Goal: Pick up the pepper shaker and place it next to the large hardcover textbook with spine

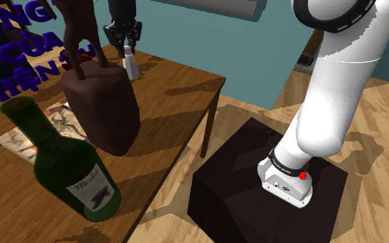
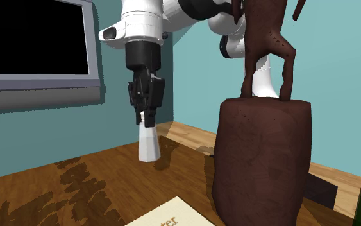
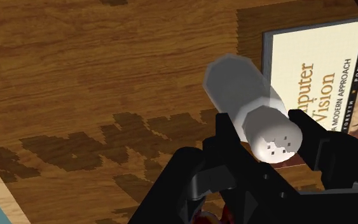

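Observation:
A white, tapered pepper shaker (image 2: 149,144) hangs upright from my black gripper (image 2: 147,119), which is shut on its top end. In the wrist view the fingers (image 3: 229,137) clasp the shaker (image 3: 238,83) just below its holed cap. Its base is close over the wooden table (image 2: 76,186); I cannot tell whether it touches. The large textbook (image 3: 323,89) lies flat on the table right beside the shaker, and a corner of the book (image 2: 172,218) reaches the second exterior view's lower edge. In the shoulder view the gripper (image 1: 127,50) and shaker (image 1: 131,69) are at the table's far side.
A dark brown statue on a tall block base (image 1: 103,110) stands mid-table, near the shaker. A green bottle (image 1: 68,166) stands at the front. The book (image 1: 44,128) is partly hidden behind both. The black stand (image 1: 269,186) sits at the table's right.

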### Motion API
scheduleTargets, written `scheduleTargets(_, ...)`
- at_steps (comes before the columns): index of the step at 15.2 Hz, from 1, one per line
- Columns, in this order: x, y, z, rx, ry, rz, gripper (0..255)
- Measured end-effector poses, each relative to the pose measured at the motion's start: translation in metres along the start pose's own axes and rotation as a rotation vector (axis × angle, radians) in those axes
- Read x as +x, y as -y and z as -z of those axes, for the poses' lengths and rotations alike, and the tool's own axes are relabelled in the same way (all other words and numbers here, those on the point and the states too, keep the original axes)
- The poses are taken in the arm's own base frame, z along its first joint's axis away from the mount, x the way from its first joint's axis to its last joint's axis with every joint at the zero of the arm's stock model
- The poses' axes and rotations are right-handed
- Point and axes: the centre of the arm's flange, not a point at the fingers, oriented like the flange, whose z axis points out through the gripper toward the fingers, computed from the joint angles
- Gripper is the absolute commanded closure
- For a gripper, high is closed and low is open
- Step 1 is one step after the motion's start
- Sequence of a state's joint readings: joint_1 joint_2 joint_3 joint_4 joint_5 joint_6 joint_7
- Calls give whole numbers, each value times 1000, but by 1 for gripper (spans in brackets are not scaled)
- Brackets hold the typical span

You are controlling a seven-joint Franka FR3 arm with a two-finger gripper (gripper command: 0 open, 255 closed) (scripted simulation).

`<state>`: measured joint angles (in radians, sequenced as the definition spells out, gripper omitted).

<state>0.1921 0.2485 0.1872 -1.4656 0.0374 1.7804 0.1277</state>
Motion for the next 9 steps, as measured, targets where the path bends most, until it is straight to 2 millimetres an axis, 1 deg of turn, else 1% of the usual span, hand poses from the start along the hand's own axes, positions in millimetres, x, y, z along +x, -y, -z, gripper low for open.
scheduleTargets(9,-4,-3,-47,0,0,0,255)
